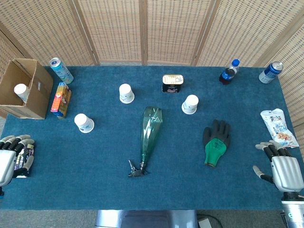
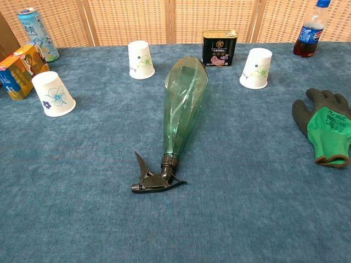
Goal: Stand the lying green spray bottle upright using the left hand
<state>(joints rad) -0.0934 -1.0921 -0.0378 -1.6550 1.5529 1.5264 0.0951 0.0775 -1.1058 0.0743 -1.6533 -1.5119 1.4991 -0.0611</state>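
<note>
The green spray bottle (image 1: 150, 132) lies on its side in the middle of the blue table, its black trigger head (image 1: 137, 168) toward the front edge. The chest view shows the same bottle (image 2: 184, 107) with its trigger head (image 2: 153, 178) nearest the camera. My left hand (image 1: 13, 156) hovers over the table's left front edge, far from the bottle, fingers apart and holding nothing. My right hand (image 1: 281, 167) hovers over the right front corner, fingers spread and empty. Neither hand appears in the chest view.
Three upturned paper cups (image 1: 84, 123) (image 1: 126, 93) (image 1: 190, 104) ring the bottle's base. A tin (image 1: 172, 83), a green glove (image 1: 216, 142), a cola bottle (image 1: 229, 71), cans (image 1: 61, 70) (image 1: 270, 72), a snack bag (image 1: 279, 128), a juice carton (image 1: 61, 99) and a cardboard box (image 1: 23, 89) stand around.
</note>
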